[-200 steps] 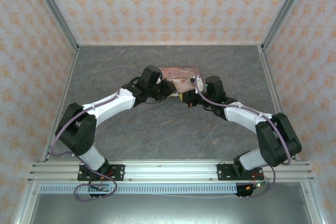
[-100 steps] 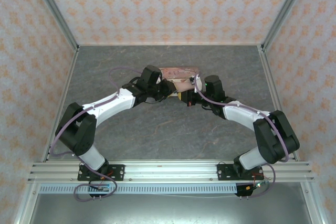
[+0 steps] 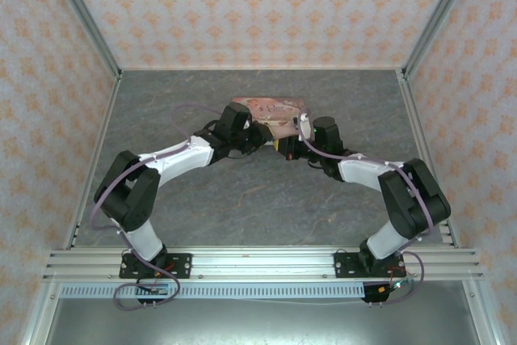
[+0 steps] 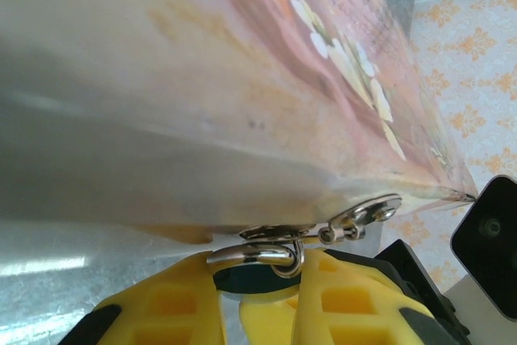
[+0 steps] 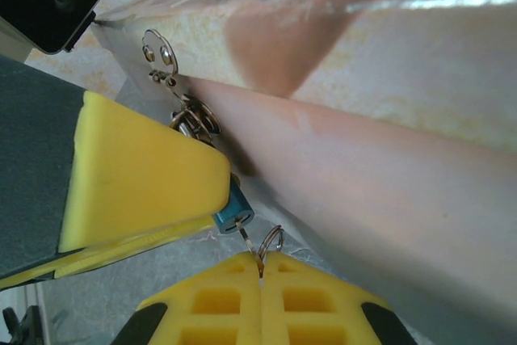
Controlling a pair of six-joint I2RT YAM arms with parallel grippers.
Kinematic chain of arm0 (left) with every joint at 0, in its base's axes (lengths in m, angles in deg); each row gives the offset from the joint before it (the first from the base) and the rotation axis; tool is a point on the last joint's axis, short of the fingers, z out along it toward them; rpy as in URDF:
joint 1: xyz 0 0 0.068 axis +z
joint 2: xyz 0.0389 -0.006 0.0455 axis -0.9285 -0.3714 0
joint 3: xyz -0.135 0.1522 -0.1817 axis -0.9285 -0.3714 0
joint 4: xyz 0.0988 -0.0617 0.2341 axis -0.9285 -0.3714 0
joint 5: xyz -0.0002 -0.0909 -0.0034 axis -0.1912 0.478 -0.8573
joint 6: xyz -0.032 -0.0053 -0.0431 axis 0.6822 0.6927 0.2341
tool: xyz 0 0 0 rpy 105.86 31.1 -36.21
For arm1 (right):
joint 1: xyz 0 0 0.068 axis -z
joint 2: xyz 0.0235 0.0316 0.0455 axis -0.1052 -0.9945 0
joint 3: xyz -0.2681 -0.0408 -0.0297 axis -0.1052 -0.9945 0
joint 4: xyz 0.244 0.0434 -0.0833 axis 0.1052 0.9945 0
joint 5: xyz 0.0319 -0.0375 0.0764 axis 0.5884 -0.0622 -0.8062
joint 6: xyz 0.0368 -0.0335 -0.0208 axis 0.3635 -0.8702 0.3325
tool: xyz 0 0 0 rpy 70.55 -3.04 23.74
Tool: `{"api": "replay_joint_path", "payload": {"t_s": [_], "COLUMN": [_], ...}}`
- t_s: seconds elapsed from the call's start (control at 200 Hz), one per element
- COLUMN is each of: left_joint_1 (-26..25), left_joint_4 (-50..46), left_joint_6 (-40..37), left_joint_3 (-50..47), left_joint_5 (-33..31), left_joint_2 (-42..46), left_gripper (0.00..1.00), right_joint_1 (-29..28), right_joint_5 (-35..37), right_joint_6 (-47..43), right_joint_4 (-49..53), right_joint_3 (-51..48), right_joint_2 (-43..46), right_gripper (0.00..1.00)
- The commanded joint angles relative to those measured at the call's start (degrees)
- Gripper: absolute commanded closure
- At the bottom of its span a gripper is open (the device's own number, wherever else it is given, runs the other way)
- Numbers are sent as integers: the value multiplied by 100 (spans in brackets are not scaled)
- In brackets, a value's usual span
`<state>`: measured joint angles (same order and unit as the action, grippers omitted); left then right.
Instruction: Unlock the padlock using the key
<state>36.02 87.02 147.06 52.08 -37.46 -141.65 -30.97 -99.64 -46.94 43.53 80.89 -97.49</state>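
1. I judge the step in hand to be key-in-lock. The thin silvery key (image 5: pixel 249 246) runs from the right gripper (image 5: pixel 260 274) straight to the end of the tiny blue-teal padlock (image 5: pixel 233 209). I cannot tell whether its tip is seated in the keyhole or only touching it.
2. The right gripper's 2 yellow fingers are pressed together and clamped on the key's head. The key's small wire ring (image 5: pixel 272 240) pokes out just beyond them.
3. The left gripper (image 4: pixel 252 279) is clamped on the padlock body, with 1 yellow pad on each side. The thin silvery shackle (image 4: pixel 271 256) passes through the small metal hasp (image 4: pixel 363 214) on the pink illustrated rectangular tin box (image 3: pixel 271 107).
4. The tin sits toward the far middle of the grey stone-patterned table (image 3: pixel 266 199). The padlock hangs at its near side, between the 2 grippers, which meet there from the left and the right.
5. The shackle looks closed, so I judge the lock not yet opened.
6. The next move calls for a gentle push along the key's line if it is not fully home. After that, the right wrist should twist about that line while the left gripper holds the body steady.
7. The key is thin and the grip on it is small. An off-axis twist could make it slip in the pads or bend, so I would keep the wrist in line with the keyhole.
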Motion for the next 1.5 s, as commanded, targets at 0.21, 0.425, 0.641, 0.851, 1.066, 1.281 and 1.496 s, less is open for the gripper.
{"api": "replay_joint_path", "payload": {"t_s": [0.21,0.425,0.641,0.851,1.066,1.281,1.496], "left_joint_1": [-105,-95,35,238,301,282,196], "left_joint_4": [808,1076,1054,1052,2119,3881,4194], "left_joint_6": [259,342,212,133,621,1480,1663], "left_joint_3": [-294,-422,-554,-892,-1439,-2011,-1996], "left_joint_5": [377,316,196,9,-149,-312,-421], "left_joint_2": [-707,-927,-820,-278,-12,-355,-630], "left_gripper": [98,95,78,52,45,51,59], "right_joint_1": [-91,-95,-96,-97,-95,-99,-96], "right_joint_5": [-253,-217,-127,-88,-250,-421,-431], "right_joint_6": [246,355,583,858,1181,1612,1749], "right_joint_4": [-1051,-1086,-1061,-568,-522,-557,-554], "right_joint_3": [-198,-362,-378,-125,25,150,168], "right_joint_2": [-563,-842,-956,-979,-1029,-992,-1000], "right_gripper": [100,100,100,100,100,100,100]}}
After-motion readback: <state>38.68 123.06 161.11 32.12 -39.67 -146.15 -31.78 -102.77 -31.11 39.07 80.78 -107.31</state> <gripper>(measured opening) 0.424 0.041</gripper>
